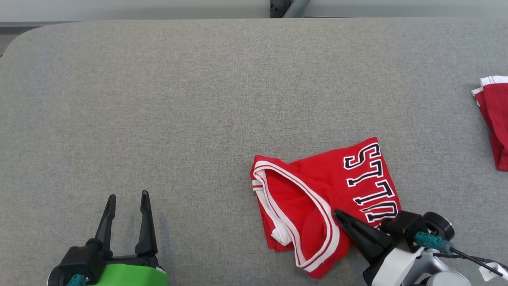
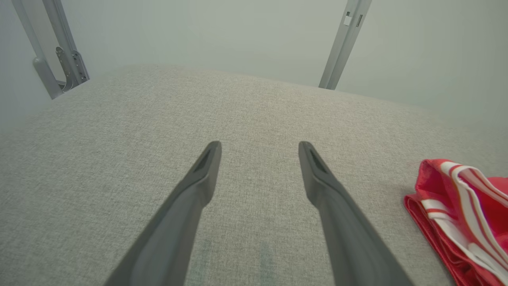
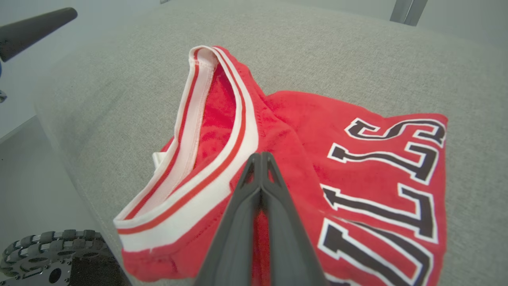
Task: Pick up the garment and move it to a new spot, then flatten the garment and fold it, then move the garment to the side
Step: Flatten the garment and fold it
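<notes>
Lighting: I read bright, even, diffuse light from overhead across the grey surface (image 1: 198,99). Shadows: faint and soft-edged, just beside the left pincer (image 1: 128,195) and under the rim of the red garment (image 1: 317,186). Head view: crisp from edge to edge. Wrist views: I log wide-angle bowing of the surface's far edge, a hazy pale background, and soft focus on the nearest finger lengths.

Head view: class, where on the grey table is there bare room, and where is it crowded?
Widest bare patch: the table from its far edge down to the left fingers and across to the red jersey. A narrower strip lies between the jersey and the second red garment. Crowded: near right, where the right fingers meet the jersey.
</notes>
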